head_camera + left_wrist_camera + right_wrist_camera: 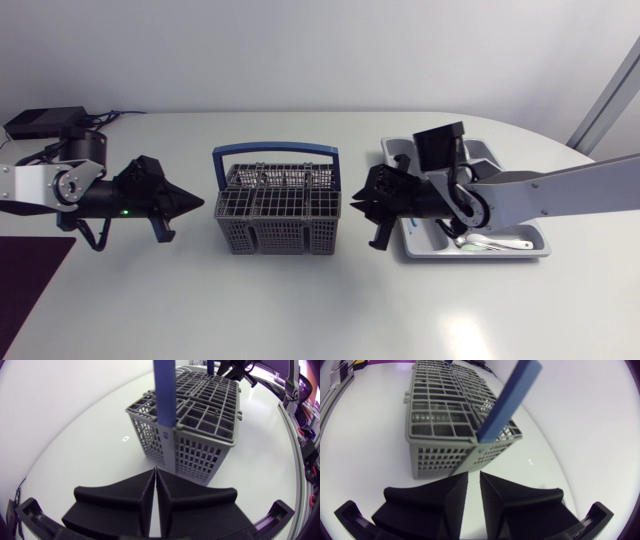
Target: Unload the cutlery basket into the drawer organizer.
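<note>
The grey cutlery basket (278,208) with a blue handle (275,151) stands mid-table; no cutlery shows in its compartments. My left gripper (198,205) sits just left of it, pointing at its side, fingers pressed together with nothing between them. In the left wrist view the basket (200,415) is directly ahead of the shut gripper (155,471). My right gripper (357,203) is close to the basket's right side. In the right wrist view its fingers (457,492) stand slightly apart, empty, facing the basket (450,420). The white drawer organizer (545,243) lies under my right arm and holds a spoon (480,242).
A black box (45,122) with cables sits at the back left corner. A dark mat (25,280) lies at the front left edge. Bare white tabletop runs in front of the basket and the organizer.
</note>
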